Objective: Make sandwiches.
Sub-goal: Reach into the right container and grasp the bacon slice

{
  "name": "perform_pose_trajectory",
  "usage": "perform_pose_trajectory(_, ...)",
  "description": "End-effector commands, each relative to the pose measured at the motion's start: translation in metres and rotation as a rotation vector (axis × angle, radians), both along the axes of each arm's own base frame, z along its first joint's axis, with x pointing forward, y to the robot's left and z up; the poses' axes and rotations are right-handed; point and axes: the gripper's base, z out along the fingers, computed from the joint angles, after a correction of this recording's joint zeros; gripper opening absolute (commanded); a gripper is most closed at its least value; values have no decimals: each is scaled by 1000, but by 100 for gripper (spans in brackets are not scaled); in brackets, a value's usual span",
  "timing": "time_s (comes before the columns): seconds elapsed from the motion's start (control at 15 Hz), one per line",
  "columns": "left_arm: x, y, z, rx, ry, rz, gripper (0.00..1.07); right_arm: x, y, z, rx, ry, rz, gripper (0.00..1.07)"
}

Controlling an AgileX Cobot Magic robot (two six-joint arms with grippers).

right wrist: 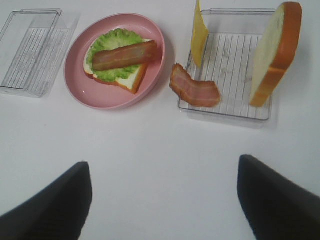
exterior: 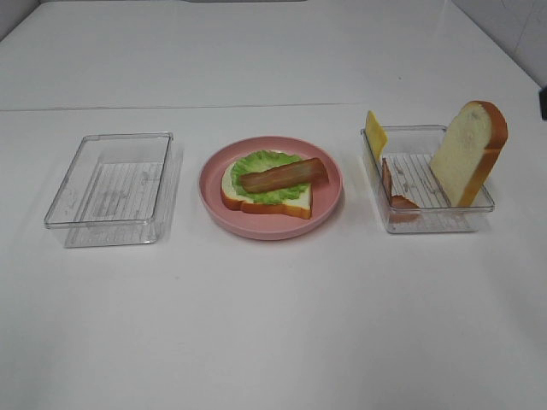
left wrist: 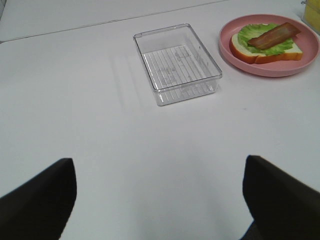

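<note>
A half-built sandwich lies on the round pink plate: a bread slice with orange-brown crust, a green lettuce leaf and one bacon strip on top. It also shows in the left wrist view and the right wrist view. The right clear tray holds a yellow cheese slice, a second bacon strip draped over its edge and an upright bread slice. My left gripper and right gripper are open, empty and well short of the food. Neither shows in the high view.
A second clear tray stands left of the plate with nothing in it, and it also shows in the left wrist view. Everything rests on a white table, with a seam line running across it behind the trays.
</note>
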Motion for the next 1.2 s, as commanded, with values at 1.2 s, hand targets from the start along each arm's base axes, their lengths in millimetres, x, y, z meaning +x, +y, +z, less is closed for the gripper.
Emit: perform_pose_trajectory(1.2, 1, 0, 1, -2, -7, 1, 86, 198, 97, -119, -170, 663, 94, 63)
